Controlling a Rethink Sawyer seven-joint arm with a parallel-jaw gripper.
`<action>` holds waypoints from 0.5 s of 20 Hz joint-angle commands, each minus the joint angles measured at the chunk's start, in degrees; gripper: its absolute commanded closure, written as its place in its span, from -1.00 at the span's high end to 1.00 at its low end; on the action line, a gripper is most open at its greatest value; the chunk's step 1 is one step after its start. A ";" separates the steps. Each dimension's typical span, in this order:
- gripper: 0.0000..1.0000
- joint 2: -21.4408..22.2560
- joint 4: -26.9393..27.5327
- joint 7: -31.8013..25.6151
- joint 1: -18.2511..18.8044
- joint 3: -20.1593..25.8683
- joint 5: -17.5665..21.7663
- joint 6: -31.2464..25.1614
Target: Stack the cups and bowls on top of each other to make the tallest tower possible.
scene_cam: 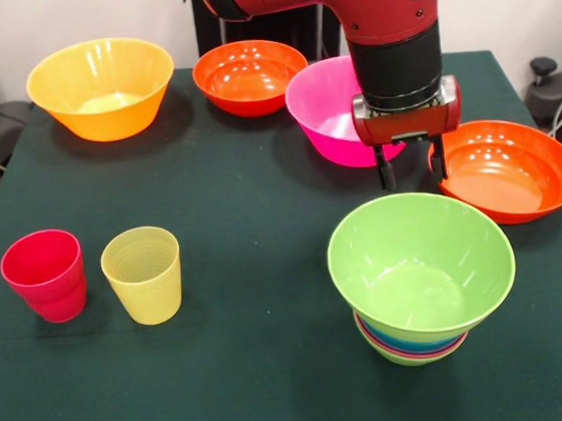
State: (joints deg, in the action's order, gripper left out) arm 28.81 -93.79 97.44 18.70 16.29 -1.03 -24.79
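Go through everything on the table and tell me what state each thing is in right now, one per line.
Tool: open, empty, above the table behind the tower.
Tower: upright, large green bowl on top.
Pink bowl: upright, empty.
Right orange bowl: upright, empty.
Far orange bowl: upright, empty.
Yellow-orange bowl: upright, empty.
Red cup: upright, unstacked.
Yellow cup: upright, unstacked.

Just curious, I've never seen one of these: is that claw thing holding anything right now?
No. The tool is open and empty, hanging above the table behind the green bowl.
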 commanded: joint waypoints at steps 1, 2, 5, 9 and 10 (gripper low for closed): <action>1.00 -0.16 -3.32 10.37 -2.23 1.51 -1.40 3.21; 1.00 -0.10 -3.33 10.50 -2.40 1.47 -1.52 3.23; 1.00 0.95 -3.78 11.07 -3.03 1.20 -2.05 2.54; 1.00 0.73 -3.32 11.27 -3.77 0.63 -2.08 2.51; 1.00 0.27 -3.06 11.23 -3.92 0.54 -1.97 2.80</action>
State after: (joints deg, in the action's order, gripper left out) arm 29.55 -95.42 98.42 16.38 16.29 -1.25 -24.79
